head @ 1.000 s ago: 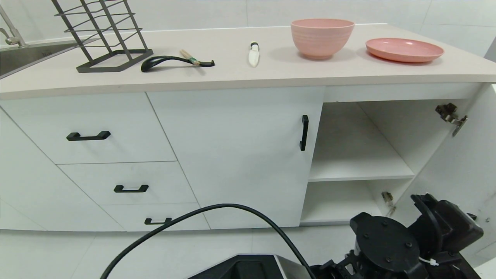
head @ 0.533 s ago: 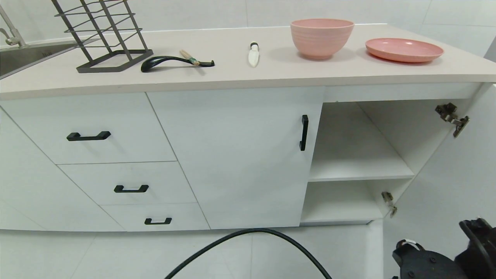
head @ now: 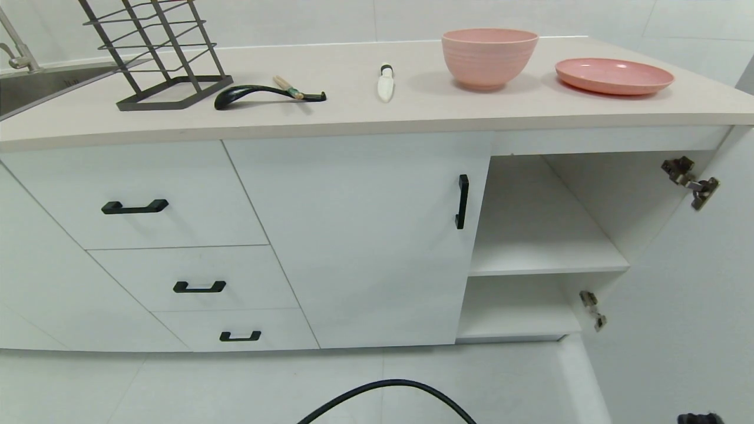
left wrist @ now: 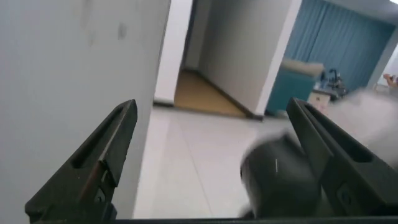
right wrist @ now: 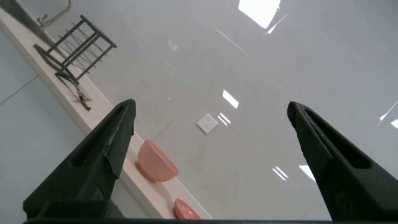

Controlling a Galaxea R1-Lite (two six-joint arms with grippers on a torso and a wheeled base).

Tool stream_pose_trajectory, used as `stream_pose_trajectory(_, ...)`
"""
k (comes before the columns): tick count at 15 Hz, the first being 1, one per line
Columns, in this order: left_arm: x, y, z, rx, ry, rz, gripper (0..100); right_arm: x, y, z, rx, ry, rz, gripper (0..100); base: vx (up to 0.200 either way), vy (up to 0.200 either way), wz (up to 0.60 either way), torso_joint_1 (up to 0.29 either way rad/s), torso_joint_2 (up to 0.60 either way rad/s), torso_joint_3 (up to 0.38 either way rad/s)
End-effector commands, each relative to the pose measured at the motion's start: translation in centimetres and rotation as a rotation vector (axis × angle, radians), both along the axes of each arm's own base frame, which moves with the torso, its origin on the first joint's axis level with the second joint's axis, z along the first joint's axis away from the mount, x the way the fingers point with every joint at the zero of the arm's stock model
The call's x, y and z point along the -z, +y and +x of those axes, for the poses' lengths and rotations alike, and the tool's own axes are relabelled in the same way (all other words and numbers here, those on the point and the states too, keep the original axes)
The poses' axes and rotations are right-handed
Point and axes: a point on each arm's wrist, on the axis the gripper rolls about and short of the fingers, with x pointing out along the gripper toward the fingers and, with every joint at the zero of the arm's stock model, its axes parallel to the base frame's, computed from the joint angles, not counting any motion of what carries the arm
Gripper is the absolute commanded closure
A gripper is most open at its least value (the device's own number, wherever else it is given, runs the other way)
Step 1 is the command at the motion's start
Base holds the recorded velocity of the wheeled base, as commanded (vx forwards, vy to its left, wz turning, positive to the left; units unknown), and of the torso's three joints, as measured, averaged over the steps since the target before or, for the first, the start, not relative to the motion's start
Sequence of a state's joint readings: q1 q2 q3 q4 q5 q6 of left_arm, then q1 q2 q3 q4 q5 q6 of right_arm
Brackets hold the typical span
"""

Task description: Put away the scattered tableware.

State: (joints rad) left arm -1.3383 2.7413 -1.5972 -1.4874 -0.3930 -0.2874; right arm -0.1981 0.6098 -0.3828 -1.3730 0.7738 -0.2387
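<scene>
White kitchen desk (head: pixel 353 112) | pink bowl (head: pixel 489 58) and pink plate (head: pixel 614 75) sit near each other on it, above the open cabinet (head: pixel 530 235) | likely light, rigid, slick: grip rims | left end effector (left wrist: pixel 211 109), right end effector (right wrist: pixel 211 109): both spread apart, empty.

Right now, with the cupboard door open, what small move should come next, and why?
Probably raise the open right gripper toward the pink plate: it lies at the right end of the counter, directly above the open cabinet and its shelves.
</scene>
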Motion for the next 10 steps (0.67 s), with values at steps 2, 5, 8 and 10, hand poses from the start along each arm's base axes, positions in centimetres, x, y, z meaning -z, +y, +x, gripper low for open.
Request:
stream_pose_trajectory(2,-6.7,11.3,1.4,-0.116,-0.021,0.125,0,0.4,-0.1,0.3,-0.001,0.020,0.002,0,0.000,0.000,0.00,0.000,0.00,0.000)
stream_pose_trajectory(5,-12.8,18.9,5.5,-0.325,-0.136,0.047,0,3.0,-0.2,1.3,-0.009,0.146,0.015,0,0.000,0.000,0.00,0.000,0.00,0.000)
stream_pose_trajectory(8,-18.7,31.3,7.3,-0.633,-0.213,-0.046,0,6.4,-0.4,2.1,-0.017,0.280,0.041,0,0.000,0.000,0.00,0.000,0.00,0.000)
stream_pose_trajectory(10,-20.3,37.7,6.3,-0.802,-0.263,-0.083,0,8.0,-0.4,2.5,-0.041,0.343,0.050,0,0.000,0.000,0.00,0.000,0.00,0.000)
